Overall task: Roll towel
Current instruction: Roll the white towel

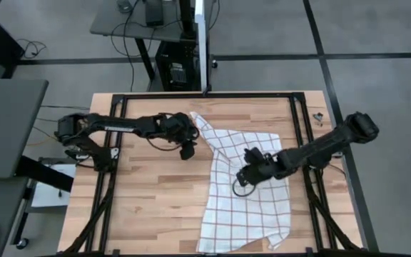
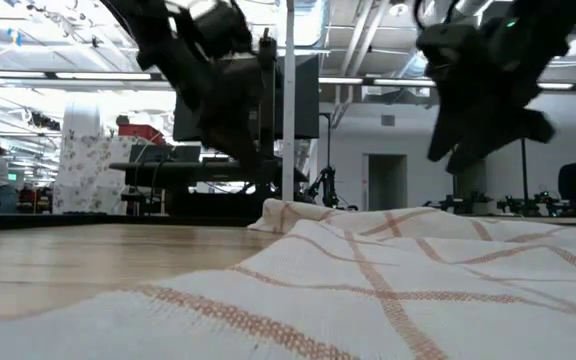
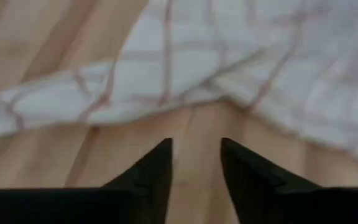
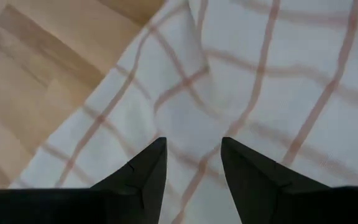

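Patience looks like the thing wanted here, because the towel (image 1: 252, 187) is not yet flat enough to roll cleanly: it lies spread over the right half of the counter (image 1: 148, 200), running from a rumpled, folded-over corner at the far edge down to the near edge, where another corner is turned under. Nothing is rolled so far, as far as I can judge. The left claw (image 1: 188, 150) hangs just off the towel's left edge near that far corner, over bare wood, its two dark fingers (image 3: 148, 177) parted by a narrow gap and holding nothing; the left wrist view shows the bunched hem lying just ahead of them. The right claw (image 1: 247, 173) is poised over the towel's middle, a little in from the left edge, likewise a narrow way open and empty (cloth fills nearly all of its wrist view). To do this step well, I'd say each claw should come down onto a hem rather than the middle of the cloth, pinch only the top layer, and draw the wrinkled far corner out straight before any turning begins; a roll started on a crooked edge would likely spiral off to one side. The cloth itself is white with a thin reddish-brown check, soft and limp, with gentle ridges across it in the low view.
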Robot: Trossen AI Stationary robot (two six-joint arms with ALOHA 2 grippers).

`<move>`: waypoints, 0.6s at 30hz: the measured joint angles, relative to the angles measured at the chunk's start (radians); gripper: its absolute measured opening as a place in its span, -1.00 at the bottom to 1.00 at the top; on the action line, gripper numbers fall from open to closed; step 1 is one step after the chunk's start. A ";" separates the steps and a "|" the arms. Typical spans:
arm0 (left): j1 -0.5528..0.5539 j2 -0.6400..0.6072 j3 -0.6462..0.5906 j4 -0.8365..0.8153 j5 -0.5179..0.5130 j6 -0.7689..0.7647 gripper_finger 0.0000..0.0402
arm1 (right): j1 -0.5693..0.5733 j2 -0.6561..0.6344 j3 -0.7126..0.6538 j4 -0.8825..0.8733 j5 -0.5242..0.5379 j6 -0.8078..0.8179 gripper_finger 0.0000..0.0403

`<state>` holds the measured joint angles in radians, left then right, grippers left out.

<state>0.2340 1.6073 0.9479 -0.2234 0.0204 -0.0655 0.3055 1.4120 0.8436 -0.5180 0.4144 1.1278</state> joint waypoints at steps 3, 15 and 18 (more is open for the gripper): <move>-0.005 0.076 0.029 -0.017 0.006 -0.029 -0.09 | -0.074 0.000 0.000 0.020 0.006 -0.238 -0.28; -0.005 0.011 0.105 -0.085 0.029 -0.333 -0.03 | -0.683 0.027 0.001 0.040 -0.407 -0.946 0.00; -0.005 -0.010 0.105 -0.103 0.028 -0.361 -0.03 | -0.793 0.062 0.001 0.081 -0.411 -1.130 0.14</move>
<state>0.2290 1.5977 1.0527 -0.3267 0.0489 -0.4261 -0.4876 1.4739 0.8448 -0.4369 0.0032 -0.0024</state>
